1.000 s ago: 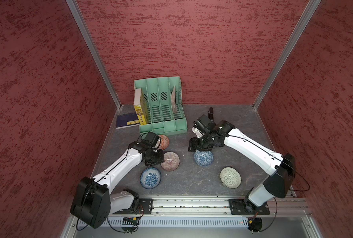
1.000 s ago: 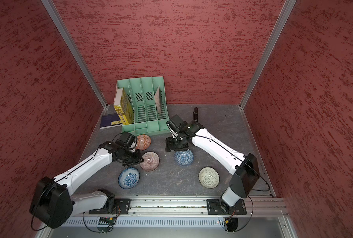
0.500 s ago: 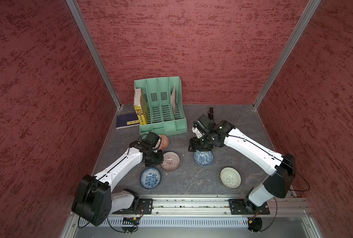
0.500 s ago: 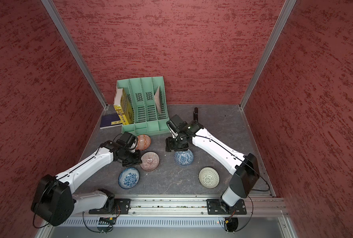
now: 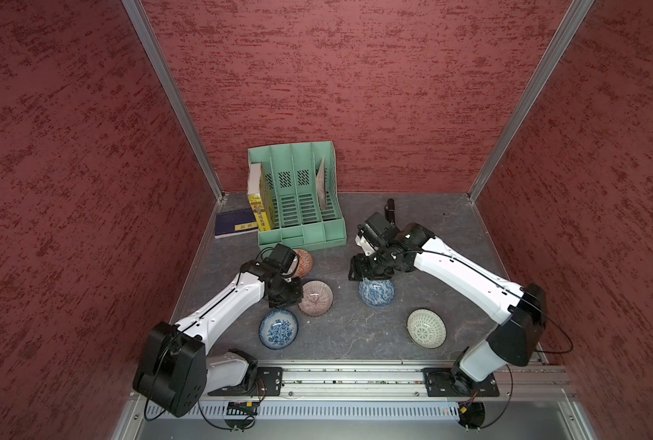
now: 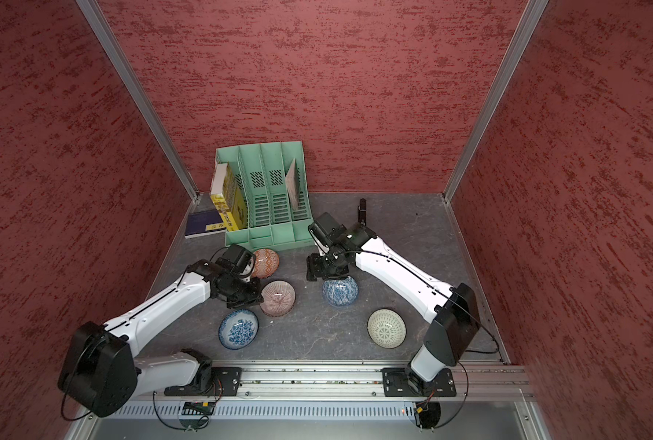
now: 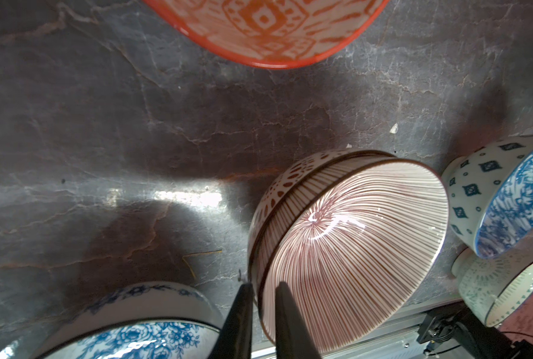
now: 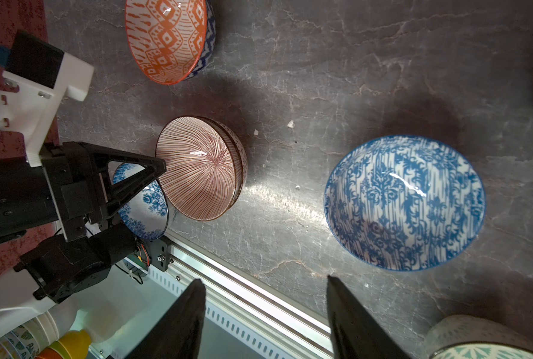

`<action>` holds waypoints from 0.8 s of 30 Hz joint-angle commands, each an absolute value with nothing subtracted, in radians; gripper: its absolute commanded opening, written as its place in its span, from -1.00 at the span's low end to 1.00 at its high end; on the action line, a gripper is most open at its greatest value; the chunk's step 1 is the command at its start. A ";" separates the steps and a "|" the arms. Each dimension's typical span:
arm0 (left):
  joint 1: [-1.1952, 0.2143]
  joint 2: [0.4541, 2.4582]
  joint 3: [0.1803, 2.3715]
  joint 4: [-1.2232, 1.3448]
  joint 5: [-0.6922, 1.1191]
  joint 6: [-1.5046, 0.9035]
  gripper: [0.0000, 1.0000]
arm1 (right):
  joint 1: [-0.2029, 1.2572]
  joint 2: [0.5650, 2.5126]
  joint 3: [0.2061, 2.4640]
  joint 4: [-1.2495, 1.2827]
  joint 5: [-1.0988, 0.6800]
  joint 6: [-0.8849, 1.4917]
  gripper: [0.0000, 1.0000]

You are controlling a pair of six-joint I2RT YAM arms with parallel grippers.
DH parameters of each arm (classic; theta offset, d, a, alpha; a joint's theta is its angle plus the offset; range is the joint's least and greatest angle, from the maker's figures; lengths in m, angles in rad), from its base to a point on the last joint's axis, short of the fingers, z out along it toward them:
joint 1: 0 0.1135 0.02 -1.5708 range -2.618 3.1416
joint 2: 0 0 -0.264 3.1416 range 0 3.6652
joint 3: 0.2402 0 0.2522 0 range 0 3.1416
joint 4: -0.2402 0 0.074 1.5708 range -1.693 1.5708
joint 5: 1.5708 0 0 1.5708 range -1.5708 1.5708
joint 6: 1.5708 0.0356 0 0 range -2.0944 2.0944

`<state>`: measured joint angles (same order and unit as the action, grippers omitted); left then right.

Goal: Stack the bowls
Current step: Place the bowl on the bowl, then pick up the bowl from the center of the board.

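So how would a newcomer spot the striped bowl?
Find the green file rack at the back. In front of it sits an orange bowl, then, nearer the camera, the striped bowl: the only one with fine pinkish-brown lines fanning from its centre.

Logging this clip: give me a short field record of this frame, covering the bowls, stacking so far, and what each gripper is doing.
bowls in view: orange bowl, striped bowl, blue floral bowl, blue damask bowl, green lattice bowl
stacked so far: striped bowl nested in a brown-patterned bowl
left gripper: straddles the striped bowl's rim; grip unclear
right gripper: open, near the blue damask bowl, holding nothing
other: green file rack at the back
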<state>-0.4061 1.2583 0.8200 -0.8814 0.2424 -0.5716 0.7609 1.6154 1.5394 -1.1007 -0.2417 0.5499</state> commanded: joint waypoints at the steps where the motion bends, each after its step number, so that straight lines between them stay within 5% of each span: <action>1: -0.411 1.235 0.845 -0.899 0.230 -0.576 -0.32 | 0.747 1.598 1.531 -1.102 -0.194 0.542 0.29; 5: -0.405 1.171 0.878 -0.946 0.175 -0.592 0.20 | 0.696 1.570 1.510 -1.102 -0.176 0.534 0.30; 9: -0.384 1.100 0.923 -1.007 0.143 -0.594 0.32 | 0.587 1.507 1.452 -1.122 -0.158 0.555 0.28; 14: -0.370 1.040 0.966 -1.074 0.116 -0.572 0.77 | 0.426 1.394 1.334 -1.204 -0.097 0.601 0.02; 19: -0.330 1.020 0.961 -1.082 0.118 -0.578 1.00 | 0.372 1.254 1.188 -1.255 -0.007 0.685 0.10; 24: -0.286 1.013 0.964 -1.087 0.136 -0.585 0.99 | 0.352 1.084 1.026 -1.317 0.068 0.842 0.19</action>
<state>-0.3084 1.0264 0.9512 -1.0695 0.1333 -0.5877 0.3649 1.1507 1.0790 -1.2465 -0.0151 0.7250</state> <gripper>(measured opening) 0.996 0.589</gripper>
